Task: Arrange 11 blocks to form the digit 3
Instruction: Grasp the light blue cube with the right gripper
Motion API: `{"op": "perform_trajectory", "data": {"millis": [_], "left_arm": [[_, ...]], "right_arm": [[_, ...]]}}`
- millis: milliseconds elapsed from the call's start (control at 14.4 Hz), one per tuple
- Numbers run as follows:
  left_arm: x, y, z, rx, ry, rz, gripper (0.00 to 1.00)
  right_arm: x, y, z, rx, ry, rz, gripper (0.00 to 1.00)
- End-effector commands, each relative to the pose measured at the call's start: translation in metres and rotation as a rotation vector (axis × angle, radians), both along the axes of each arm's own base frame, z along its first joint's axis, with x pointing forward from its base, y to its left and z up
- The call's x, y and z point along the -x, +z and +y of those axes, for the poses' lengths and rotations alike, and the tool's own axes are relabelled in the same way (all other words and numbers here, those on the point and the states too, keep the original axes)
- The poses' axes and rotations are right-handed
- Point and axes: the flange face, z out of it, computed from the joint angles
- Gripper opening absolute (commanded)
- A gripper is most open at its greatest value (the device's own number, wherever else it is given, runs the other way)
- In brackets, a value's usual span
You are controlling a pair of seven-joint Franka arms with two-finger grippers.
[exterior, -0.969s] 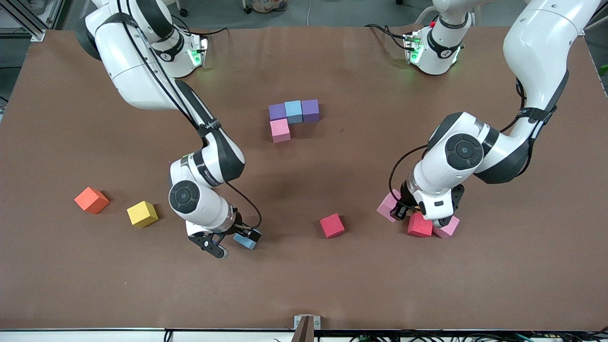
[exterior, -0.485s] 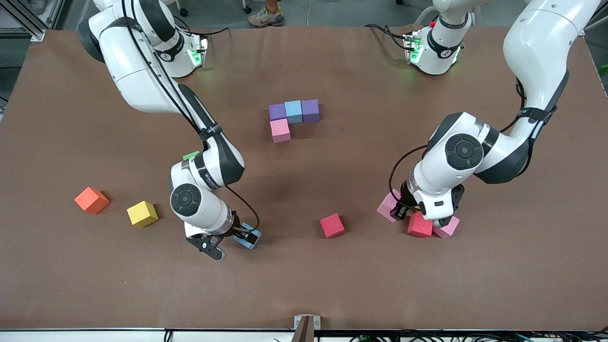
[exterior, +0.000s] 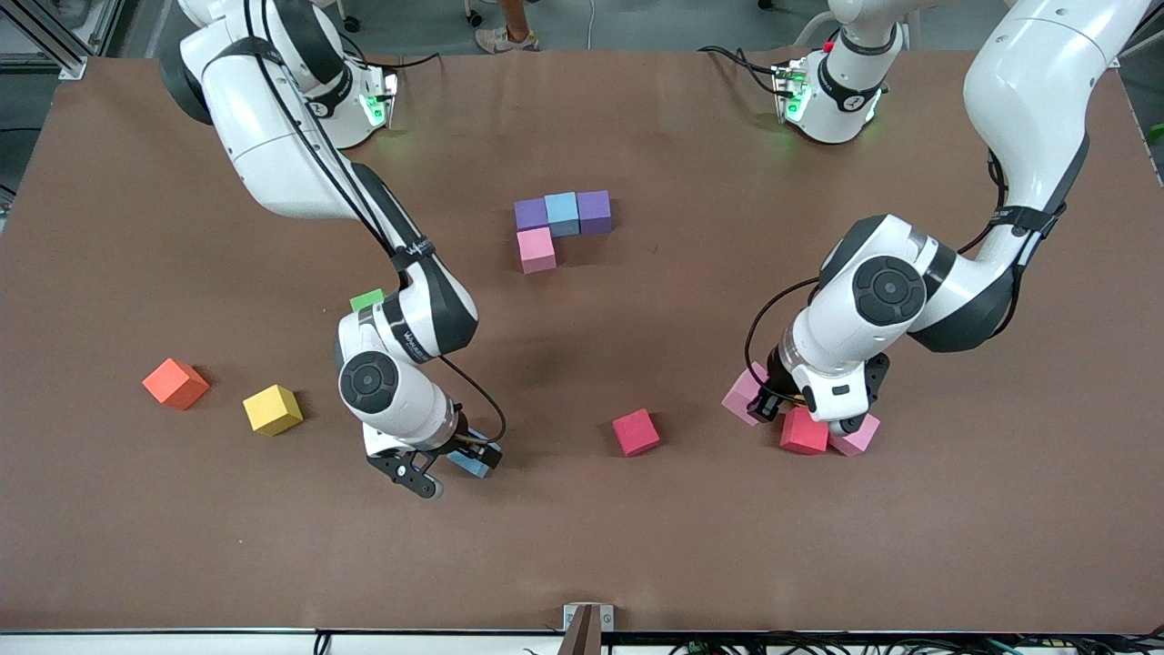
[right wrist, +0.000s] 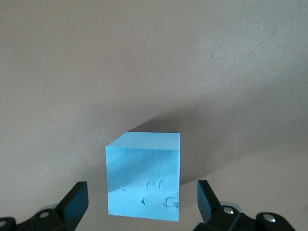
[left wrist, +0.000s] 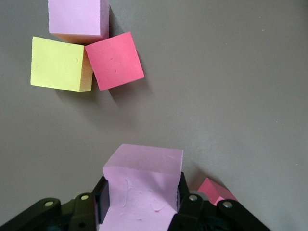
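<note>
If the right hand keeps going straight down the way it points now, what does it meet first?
Most likely the light blue block: in the right wrist view it sits between the open fingers of the right hand, apart from both. Past the block there is only the table. How much gap is left is unclear.

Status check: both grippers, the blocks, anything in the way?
Left gripper shut on pink block. Right gripper open around light blue block. Four blocks placed. Nothing in the way.

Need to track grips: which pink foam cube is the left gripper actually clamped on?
The pink foam cube between the left gripper's shut fingers; the other pink cube sits free, touching the yellow cube and red cube.
</note>
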Motion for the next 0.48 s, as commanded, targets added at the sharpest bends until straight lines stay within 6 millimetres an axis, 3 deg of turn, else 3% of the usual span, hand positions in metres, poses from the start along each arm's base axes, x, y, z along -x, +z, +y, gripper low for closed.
{"op": "perform_trajectory", "data": {"millis": [0,138,415], "left_arm": [[-0.0033,0.0028,0.0013,-0.019,-0.022,-0.012,0.07],[-0.0032,0.0028,0.0012,-0.018,-0.021,-0.011,0.07],[-0.0033,0.0036,0.0013,-0.019,-0.020,-0.013,0.07]], "right_arm": [[-0.0059,-0.0032,-0.0008,0.002,-0.019,-0.007,1.00],[-0.0062,-0.0057,-0.0003,0.000,-0.017,-0.013,1.00],[-0.0054,-0.0116,0.0029,0.007,-0.013,-0.024,0.84]]}}
